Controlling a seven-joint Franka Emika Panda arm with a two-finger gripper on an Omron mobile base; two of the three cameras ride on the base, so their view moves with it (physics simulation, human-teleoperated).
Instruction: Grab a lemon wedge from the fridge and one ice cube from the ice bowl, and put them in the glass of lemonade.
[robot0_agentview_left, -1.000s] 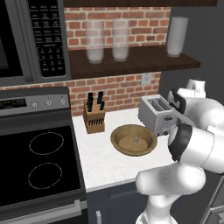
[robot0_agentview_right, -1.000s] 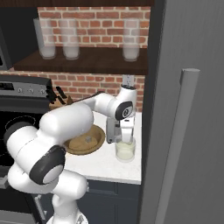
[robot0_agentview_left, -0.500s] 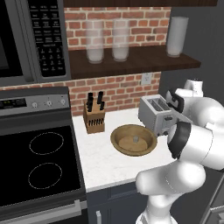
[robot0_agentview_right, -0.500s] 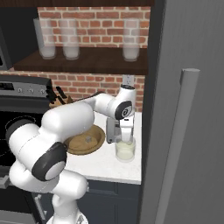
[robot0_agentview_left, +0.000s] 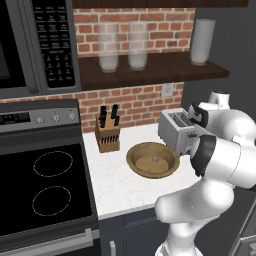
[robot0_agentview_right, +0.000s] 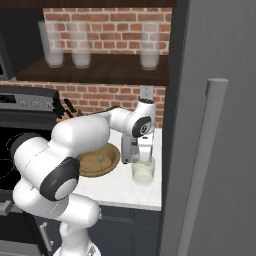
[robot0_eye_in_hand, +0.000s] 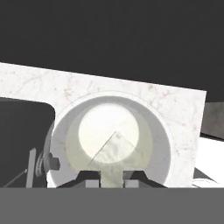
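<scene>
Claw: the claw (robot0_eye_in_hand: 112, 180) hangs directly over the glass of lemonade (robot0_agentview_right: 143, 171), pointing down into its mouth, fingers drawn together on a pale yellow-green lemon wedge (robot0_eye_in_hand: 114, 153) whose tip reaches out over the liquid
Stove: black cooktop (robot0_agentview_left: 47, 182) at far left of the left base view, under a microwave (robot0_agentview_left: 35, 45)
Knife block: wooden knife block (robot0_agentview_left: 108, 136) with dark handles stands on the white marble desk (robot0_agentview_left: 112, 182) against the brick wall
Ice bowl: the ice bowl (robot0_agentview_left: 152, 159) sits on the desk right of the knife block and just left of the toaster; one ice cube (robot0_agentview_left: 155, 159) lies near its middle
Toaster: silver toaster (robot0_agentview_left: 176, 131) stands behind and right of the bowl, partly hidden by the arm
Glass of lemonade: short clear tumbler on the desk near its front right corner, just beside the toaster, pale liquid in the lower part
Shelf: dark wooden shelf (robot0_agentview_right: 100, 70) above carries tall frosted glasses (robot0_agentview_right: 149, 46)
Fridge: the fridge (robot0_agentview_right: 215, 125) stands at the right of the right base view, door shut, long grey bar handle (robot0_agentview_right: 202, 165) facing the camera
</scene>
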